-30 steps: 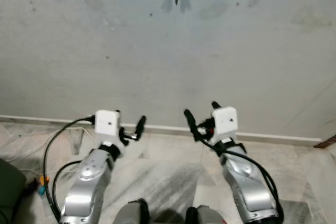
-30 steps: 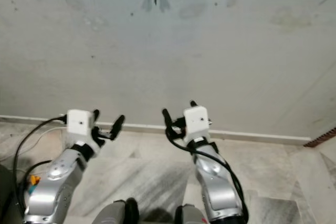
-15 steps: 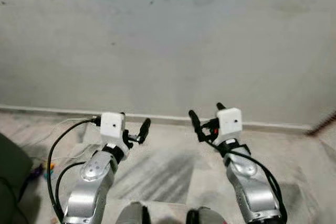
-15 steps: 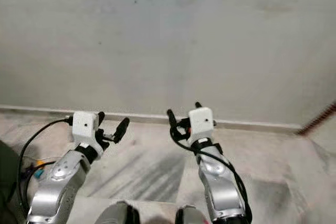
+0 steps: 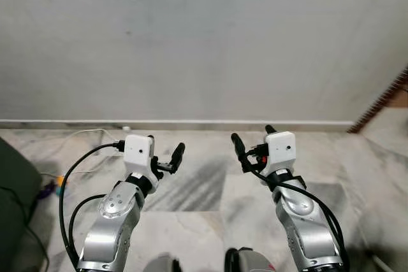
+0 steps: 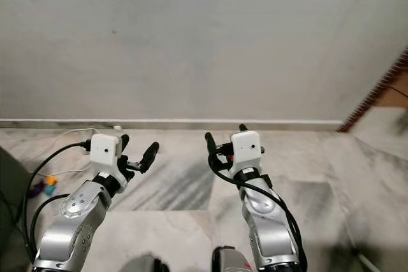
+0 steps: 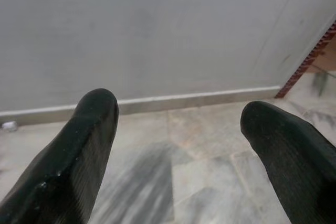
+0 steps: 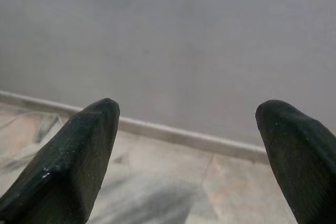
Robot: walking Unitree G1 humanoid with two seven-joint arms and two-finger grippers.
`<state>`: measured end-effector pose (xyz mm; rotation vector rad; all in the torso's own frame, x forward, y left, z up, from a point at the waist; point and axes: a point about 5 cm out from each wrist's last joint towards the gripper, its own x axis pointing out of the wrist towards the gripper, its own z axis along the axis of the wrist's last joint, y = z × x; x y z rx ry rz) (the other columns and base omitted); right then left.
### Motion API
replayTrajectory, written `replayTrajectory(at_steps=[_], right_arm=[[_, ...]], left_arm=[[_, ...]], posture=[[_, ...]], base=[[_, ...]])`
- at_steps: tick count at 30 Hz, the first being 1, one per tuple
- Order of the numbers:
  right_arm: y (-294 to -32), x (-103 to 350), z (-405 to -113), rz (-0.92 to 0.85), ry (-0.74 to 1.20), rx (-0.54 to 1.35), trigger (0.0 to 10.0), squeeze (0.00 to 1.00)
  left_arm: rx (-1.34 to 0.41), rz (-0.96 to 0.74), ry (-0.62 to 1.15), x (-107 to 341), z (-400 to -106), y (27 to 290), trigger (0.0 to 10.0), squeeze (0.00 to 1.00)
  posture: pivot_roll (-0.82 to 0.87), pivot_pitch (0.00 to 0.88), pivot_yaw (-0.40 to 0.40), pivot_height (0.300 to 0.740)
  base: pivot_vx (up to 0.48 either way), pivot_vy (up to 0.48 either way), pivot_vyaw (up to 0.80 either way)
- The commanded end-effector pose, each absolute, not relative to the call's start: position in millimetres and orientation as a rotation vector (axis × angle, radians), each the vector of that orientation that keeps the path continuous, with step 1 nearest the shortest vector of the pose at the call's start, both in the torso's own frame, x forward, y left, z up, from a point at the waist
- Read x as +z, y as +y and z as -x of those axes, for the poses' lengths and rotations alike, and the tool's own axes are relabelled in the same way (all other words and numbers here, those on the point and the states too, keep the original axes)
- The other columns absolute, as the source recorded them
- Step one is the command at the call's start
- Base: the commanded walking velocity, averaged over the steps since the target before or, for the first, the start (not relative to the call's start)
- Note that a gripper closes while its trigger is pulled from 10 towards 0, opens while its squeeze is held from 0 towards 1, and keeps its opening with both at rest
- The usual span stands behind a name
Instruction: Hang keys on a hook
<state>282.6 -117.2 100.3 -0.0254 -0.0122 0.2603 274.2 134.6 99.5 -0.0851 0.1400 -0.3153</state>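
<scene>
1. The left gripper (image 5: 164, 155) is hovering in the lower left of the head view, above the marble floor (image 5: 204, 189), its two black fingers (image 7: 79, 150) spread apart and gripping nothing.
2. The right gripper (image 5: 252, 144) is hovering in the lower middle, right of centre, fingers (image 8: 73, 156) likewise parted with nothing between them.
3. Both are pointing toward the grey wall (image 5: 204, 42) filling the upper half of the frame, with a pale skirting strip (image 5: 191, 121) running along its foot.
4. White and black cables (image 5: 83, 157) are trailing across the floor at the left edge, beside a dark object (image 5: 14, 202).
5. I cannot tell where the keys and hook are.
</scene>
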Motion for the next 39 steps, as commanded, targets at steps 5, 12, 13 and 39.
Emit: replayTrajectory(at_steps=[5,12,13,39], right_arm=[[-112.5,103.5,-284.2,0.021,-0.021,0.277,10.0,0.0],[-111.8,103.3,-283.8,0.02,-0.019,0.279,10.0,0.0],[-111.8,103.3,-283.9,0.02,-0.018,0.279,10.0,0.0],[-111.8,106.6,-286.4,0.03,-0.036,0.279,10.0,0.0]], left_arm=[[-0.301,0.078,0.153,96.7,-272.7,139.4,10.0,0.0],[-0.301,0.076,0.15,96.9,-273.6,139.6,10.0,0.0],[-0.301,0.075,0.149,96.8,-273.6,139.7,10.0,0.0],[-0.273,0.077,0.146,91.0,-276.9,145.6,10.0,0.0]], posture=[[-0.06,0.183,0.029,0.74],[-0.06,0.184,0.028,0.74],[-0.06,0.184,0.028,0.74],[-0.06,0.177,0.023,0.74]], base=[[-0.359,0.0,-0.58],[-0.257,0.0,-0.79],[0.0,0.0,-0.79],[0.0,0.0,-0.45]])
